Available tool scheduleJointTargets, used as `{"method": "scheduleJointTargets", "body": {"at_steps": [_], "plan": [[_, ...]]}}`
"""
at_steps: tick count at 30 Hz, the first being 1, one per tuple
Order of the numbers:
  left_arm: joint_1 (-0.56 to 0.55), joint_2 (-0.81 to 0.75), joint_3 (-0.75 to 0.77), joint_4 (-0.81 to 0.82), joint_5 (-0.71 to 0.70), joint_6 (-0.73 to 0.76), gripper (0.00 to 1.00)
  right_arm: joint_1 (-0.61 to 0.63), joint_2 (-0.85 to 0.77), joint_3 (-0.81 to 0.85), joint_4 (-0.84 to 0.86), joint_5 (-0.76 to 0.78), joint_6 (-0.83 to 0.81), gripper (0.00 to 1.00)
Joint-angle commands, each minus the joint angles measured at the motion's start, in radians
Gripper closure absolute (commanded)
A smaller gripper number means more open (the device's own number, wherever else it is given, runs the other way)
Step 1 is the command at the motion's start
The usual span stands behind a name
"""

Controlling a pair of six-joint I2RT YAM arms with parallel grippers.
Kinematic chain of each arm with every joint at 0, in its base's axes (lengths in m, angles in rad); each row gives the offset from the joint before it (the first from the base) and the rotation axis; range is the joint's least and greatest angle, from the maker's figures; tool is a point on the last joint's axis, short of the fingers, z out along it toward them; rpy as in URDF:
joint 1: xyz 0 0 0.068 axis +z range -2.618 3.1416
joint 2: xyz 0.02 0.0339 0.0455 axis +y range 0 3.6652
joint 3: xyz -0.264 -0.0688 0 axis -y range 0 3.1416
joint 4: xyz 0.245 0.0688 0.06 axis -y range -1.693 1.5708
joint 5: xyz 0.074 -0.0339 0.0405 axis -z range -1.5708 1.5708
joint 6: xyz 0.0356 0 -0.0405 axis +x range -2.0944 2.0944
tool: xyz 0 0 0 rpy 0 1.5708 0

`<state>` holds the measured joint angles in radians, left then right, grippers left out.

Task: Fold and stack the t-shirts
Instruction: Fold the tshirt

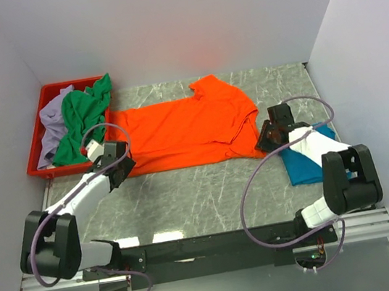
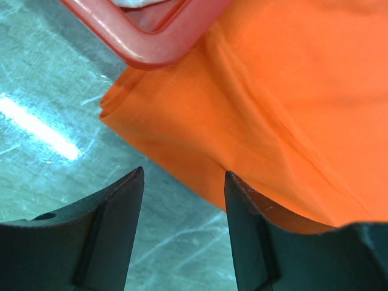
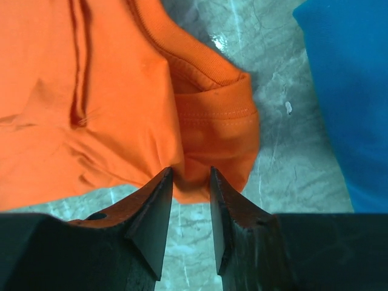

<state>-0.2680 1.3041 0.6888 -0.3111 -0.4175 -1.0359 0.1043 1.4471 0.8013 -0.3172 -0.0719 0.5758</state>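
Left gripper (image 2: pixel 183 176): jaws wide apart and holding nothing. It sits low over the table (image 2: pixel 54 79), and the hem corner (image 2: pixel 112 106) of the orange t-shirt (image 2: pixel 291 121) lies just past its tips.
Right gripper (image 3: pixel 191 171): jaws a narrow gap apart, one tip on each side of the fold below the sleeve cuff (image 3: pixel 221 112). We see no bite on the cloth.
Orange t-shirt: spread flat between the two grippers. Its hem end is at the left one and its sleeve and collar end at the right one, so we judge its fold not yet made.
Handling: we judge it light, soft and limp. It will sag between two grips and should slide easily on the smooth marbled top.
Where to hold: we would pinch the hem corner on the left and the cuff or the seam beside it on the right. Both layers need catching so that the lower one does not trail.
Teal t-shirt (image 3: pixel 348 91): lies close off the right gripper's outer side, apart from the orange sleeve, with bare table between.
Red tray (image 2: pixel 159 53): its corner is just beyond the left gripper and overlaps the orange hem edge.
Green t-shirt (image 1: pixel 81 122): bunched in the tray, well past the left gripper.
Lavender t-shirt (image 1: pixel 51 126): crumpled beside the green one, on the tray's outer side.
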Motion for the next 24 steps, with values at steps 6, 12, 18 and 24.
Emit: {"method": "scheduleJointTargets", "body": {"at_steps": [6,12,18,24], "plan": [[-0.004,0.116,0.074,-0.012,-0.101,0.0,0.41,-0.003,0.027,0.044,0.015,0.026,-0.014,0.8],[-0.004,0.184,0.098,-0.054,-0.156,-0.013,0.44,0.0,0.018,0.122,-0.087,0.095,-0.074,0.96],[-0.004,0.231,0.112,-0.077,-0.171,-0.012,0.46,0.002,0.025,0.203,-0.187,0.243,-0.111,0.98],[-0.005,0.219,0.107,-0.074,-0.167,-0.003,0.46,0.005,0.1,0.237,-0.223,0.294,-0.122,0.95]]}}
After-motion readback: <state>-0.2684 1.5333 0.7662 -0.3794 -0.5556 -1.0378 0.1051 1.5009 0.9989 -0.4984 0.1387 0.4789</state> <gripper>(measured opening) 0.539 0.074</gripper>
